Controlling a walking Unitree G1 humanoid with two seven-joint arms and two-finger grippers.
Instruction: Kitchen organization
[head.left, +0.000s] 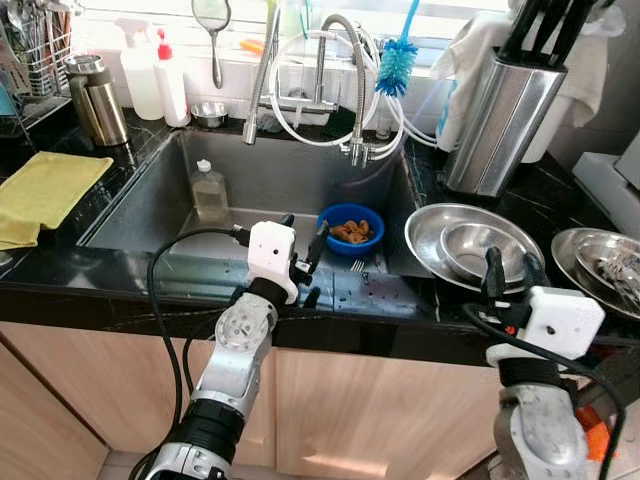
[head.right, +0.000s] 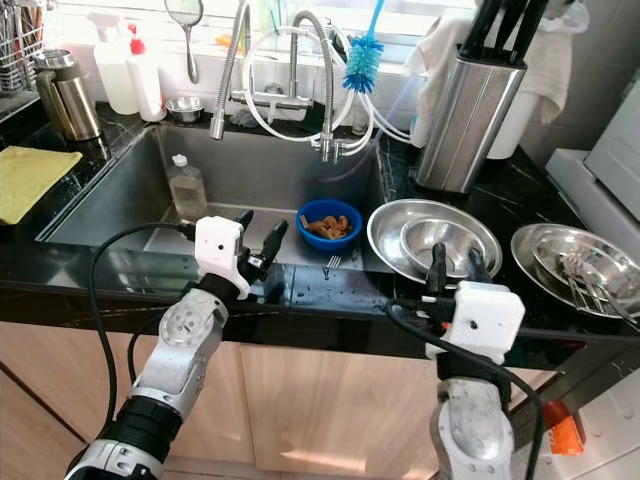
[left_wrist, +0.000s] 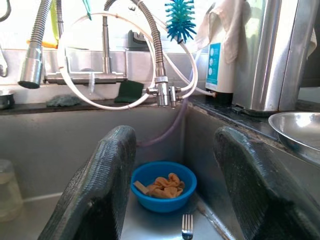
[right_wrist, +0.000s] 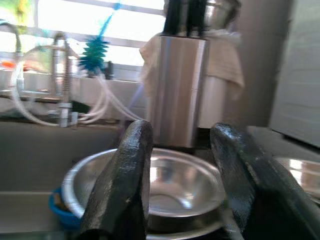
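Note:
A blue bowl (head.left: 350, 227) holding orange-brown scraps sits on the floor of the steel sink (head.left: 150, 190), with a fork (head.left: 357, 266) lying just in front of it. My left gripper (head.left: 303, 245) hovers open over the sink's front edge, pointing at the bowl (left_wrist: 163, 186). To the right, two nested steel bowls (head.left: 472, 245) rest on the black counter. My right gripper (head.left: 509, 266) stands open at the counter's front edge, right before those bowls (right_wrist: 170, 187).
A clear bottle (head.left: 209, 190) stands in the sink's left part. A yellow cloth (head.left: 40, 192) lies on the left counter. A steel utensil holder (head.left: 502, 112) and another steel dish (head.left: 605, 262) are on the right. Hoses, faucets and a blue brush (head.left: 398, 55) hang behind the sink.

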